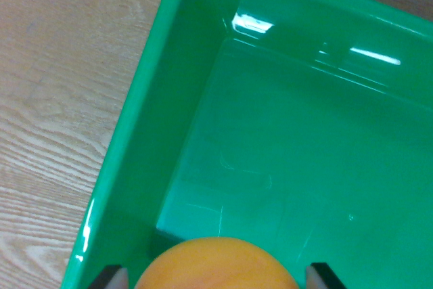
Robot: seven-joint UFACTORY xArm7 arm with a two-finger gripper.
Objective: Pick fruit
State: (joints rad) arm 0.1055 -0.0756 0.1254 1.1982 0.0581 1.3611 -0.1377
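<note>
Orange fruit (216, 265) between end effector (216, 277) fingers, apparently grasped, above green bin (135, 126).

You're getting a bright, evenly lit wrist view. White glare streaks sit on the green bin (203, 65) at its far wall and floor edge, reflecting overhead lights. The orange fruit (216, 265) at the bottom edge reads soft, out of focus. A shadow darkens the bin's near-left corner.

A glossy green plastic bin (203, 45) sits on a pale wood-grain bench (61, 99), ceiling lights glinting off its far wall.
</note>
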